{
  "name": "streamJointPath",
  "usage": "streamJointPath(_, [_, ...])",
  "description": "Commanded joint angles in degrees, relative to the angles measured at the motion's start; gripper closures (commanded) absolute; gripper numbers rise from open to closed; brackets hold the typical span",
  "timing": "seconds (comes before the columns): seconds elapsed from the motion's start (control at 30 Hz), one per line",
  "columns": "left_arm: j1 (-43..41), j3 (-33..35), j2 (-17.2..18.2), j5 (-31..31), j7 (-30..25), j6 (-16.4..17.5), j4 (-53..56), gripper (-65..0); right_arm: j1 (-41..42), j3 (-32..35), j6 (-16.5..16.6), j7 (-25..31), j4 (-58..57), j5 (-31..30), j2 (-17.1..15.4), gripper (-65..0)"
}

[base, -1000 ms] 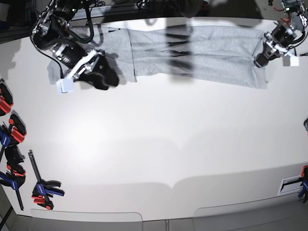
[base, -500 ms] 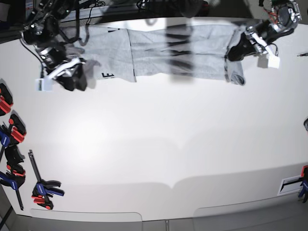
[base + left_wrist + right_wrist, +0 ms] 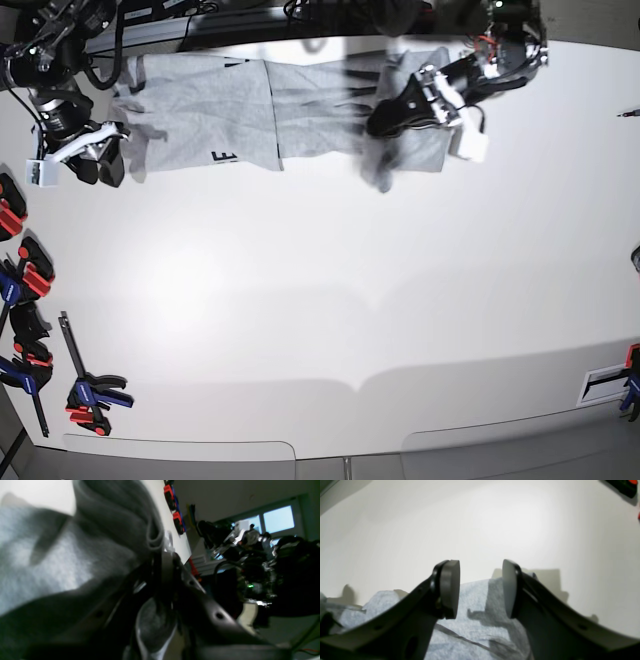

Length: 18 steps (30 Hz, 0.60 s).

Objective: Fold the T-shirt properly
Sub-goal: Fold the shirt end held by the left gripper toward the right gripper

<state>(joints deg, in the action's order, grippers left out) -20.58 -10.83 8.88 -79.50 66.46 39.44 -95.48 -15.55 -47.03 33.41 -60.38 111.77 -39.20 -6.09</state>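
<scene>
One T-shirt [image 3: 240,105] lies along the far edge of the white table [image 3: 330,300], stretched sideways, with part of its black lettering showing near its front edge and one end lifted and bunched.

We judge the chief risk to be at that lifted end. The left gripper [image 3: 395,115] is clamped on a thin pinch of cloth, and in the left wrist view several layers of grey fabric [image 3: 117,525] appear wadded against the jaws. If more than the intended layer is caught, the fold may drag the under-layer along and land skewed or rumpled. A hanging tail of cloth below the grip could also tuck under and leave a crease. The opposite end is not pinned by anything, so we consider that a strong pull may slide the whole garment across the table.

The left arm reaches in from the far side, its wrist angled across one end of the shirt, carrying the end raised off the surface. The right gripper [image 3: 480,587] stands with its jaws apart and holds nothing; its pads [image 3: 450,587] hover well above the edge of the shirt's other end. In the base view that arm sits at the table's corner, pointed down and outward, near several clamps [image 3: 30,330].
</scene>
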Motion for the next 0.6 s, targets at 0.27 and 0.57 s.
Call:
streamJointPath(0.27, [2.7,8.2,-1.6,4.1,-3.5,0.6,-0.9,0.0,0.3,-0.2,0.0,1.5,1.0,-1.3,-0.7,-25.8])
streamJointPath(0.57, [3.0,9.8,-1.6,5.9,-4.8,0.6,-0.9,0.0,0.3,-0.2,0.0,1.5,1.0,-1.3,-0.7,-25.8])
